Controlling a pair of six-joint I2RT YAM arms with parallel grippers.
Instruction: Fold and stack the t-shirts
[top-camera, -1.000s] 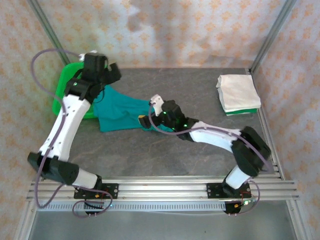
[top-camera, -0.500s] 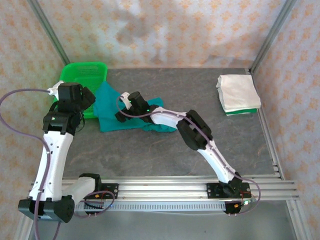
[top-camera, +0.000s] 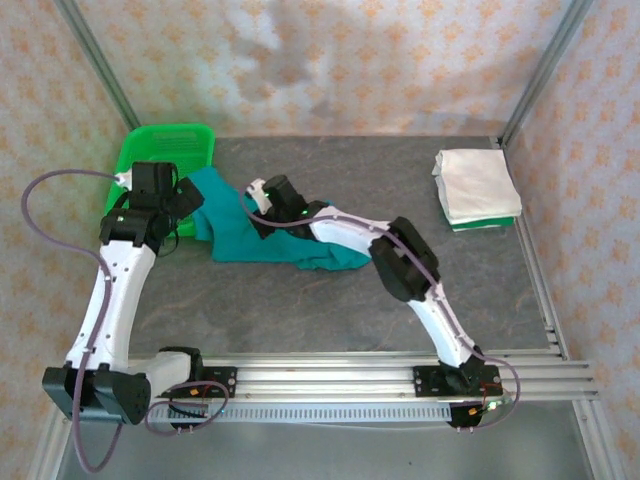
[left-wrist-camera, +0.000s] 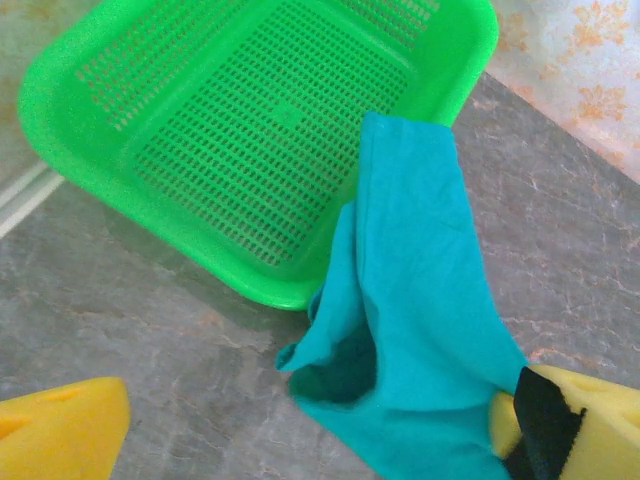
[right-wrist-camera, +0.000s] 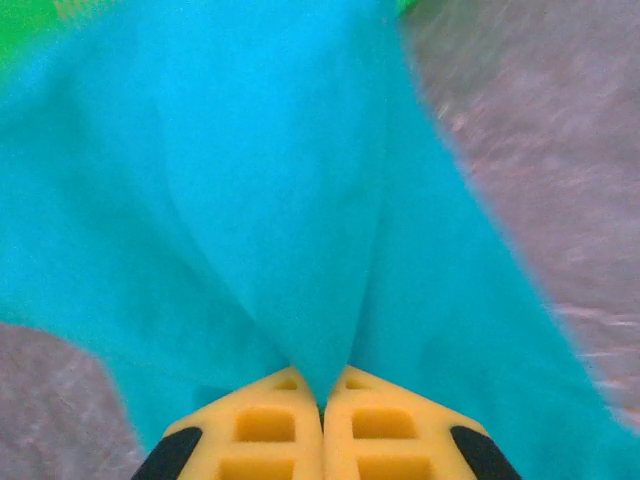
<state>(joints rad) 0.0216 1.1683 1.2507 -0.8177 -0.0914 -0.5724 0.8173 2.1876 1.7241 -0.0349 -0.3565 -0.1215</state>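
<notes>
Right gripper (right-wrist-camera: 322, 400) clamps the teal t-shirt (right-wrist-camera: 270, 200)!
Its pads are pressed together on a pinched ridge of cloth, with the rest of the shirt spread ahead on the table (top-camera: 330, 310). The left gripper (left-wrist-camera: 310, 432) gapes wide and holds nothing; the shirt's end lies well below its fingers, its tip reaching the green basket (left-wrist-camera: 250, 130) rim. The folded shirts (top-camera: 477, 187) sit stacked at far right.

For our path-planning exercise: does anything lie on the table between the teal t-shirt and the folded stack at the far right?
Nothing visible does: only bare table lies between the teal t-shirt and the folded stack.
</notes>
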